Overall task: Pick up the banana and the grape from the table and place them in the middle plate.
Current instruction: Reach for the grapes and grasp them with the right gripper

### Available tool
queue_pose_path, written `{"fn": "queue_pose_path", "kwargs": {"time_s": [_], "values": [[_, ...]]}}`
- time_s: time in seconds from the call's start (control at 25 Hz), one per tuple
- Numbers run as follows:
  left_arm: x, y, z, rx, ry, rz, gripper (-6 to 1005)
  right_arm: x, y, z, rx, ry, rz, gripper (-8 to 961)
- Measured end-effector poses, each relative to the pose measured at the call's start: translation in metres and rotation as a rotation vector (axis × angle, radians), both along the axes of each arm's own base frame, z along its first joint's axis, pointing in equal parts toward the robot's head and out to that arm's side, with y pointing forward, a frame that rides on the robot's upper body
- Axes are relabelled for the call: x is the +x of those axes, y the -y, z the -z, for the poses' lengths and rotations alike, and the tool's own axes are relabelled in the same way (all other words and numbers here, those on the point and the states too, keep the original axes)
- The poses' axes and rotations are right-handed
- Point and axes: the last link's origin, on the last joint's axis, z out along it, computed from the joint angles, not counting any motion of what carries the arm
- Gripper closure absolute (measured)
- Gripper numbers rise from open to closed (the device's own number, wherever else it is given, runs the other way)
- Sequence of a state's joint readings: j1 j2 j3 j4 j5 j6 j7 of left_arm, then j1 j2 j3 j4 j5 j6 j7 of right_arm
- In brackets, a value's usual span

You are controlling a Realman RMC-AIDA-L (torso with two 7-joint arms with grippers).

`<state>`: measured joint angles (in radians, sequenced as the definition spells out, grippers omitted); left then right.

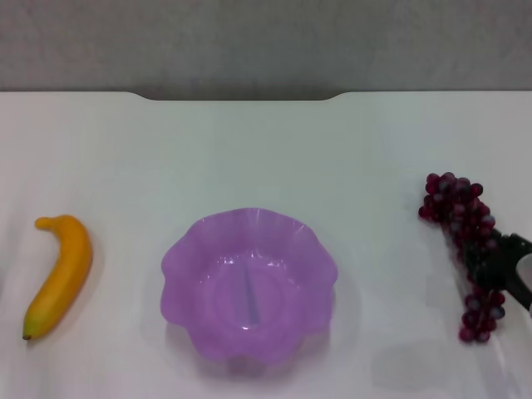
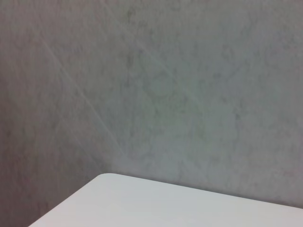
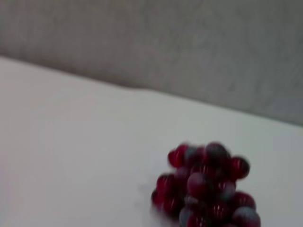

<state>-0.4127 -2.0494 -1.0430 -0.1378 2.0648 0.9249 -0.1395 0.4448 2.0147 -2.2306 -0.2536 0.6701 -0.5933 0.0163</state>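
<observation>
A mottled grey wall (image 1: pixel 266 41) rises behind the far edge

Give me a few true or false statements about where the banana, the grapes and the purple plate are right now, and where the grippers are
1. The banana lies on the table to the left of the middle plate. True.
2. The grape is already in the middle plate. False: the bunch lies on the table to the right of the plate, and the plate holds no fruit.
3. The right gripper is at the grape. True: its dark fingers sit over the bunch's lower half at the right edge of the head view.
4. The left gripper is reaching for the banana. False: no gripper shows near the banana, and the left wrist view shows only a table corner and the wall.
5. The banana touches the plate. False: bare table separates them.
</observation>
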Motion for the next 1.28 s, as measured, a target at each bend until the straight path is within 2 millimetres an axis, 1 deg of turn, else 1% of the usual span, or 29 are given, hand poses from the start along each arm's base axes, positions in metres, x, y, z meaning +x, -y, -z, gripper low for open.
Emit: {"fn": "queue_pose_path", "kwargs": {"time_s": [0.12,0.32,0.68,0.96,1.2,1.28], "values": [[-0.0002,0.0002,-0.0001,0.000,-0.001,-0.001,136,-0.0028,-0.0027,-0.0037,0.029,-0.017,-0.011,507],[-0.0001,0.0000,0.0000,0.000,0.000,0.000,136,-0.0035,-0.0033,-0.0043,0.034,-0.020,-0.015,548],[-0.0006,0.0007,-0.0001,0.000,0.000,-0.002,137,-0.0096,-0.0050,-0.0075,0.062,-0.037,-0.056,604],[-0.0003,0.0003,-0.0001,0.000,0.000,-0.001,137,-0.0088,-0.0044,-0.0081,0.065,-0.038,-0.055,641],[-0.0013,0.0013,-0.0003,0.001,0.000,-0.005,138,-0.0045,0.0012,-0.0063,0.063,-0.049,-0.034,854],[-0.0017,0.0016,-0.0004,0.001,-0.001,-0.006,138,-0.0066,0.0008,-0.0044,0.056,-0.055,-0.038,958]]}}
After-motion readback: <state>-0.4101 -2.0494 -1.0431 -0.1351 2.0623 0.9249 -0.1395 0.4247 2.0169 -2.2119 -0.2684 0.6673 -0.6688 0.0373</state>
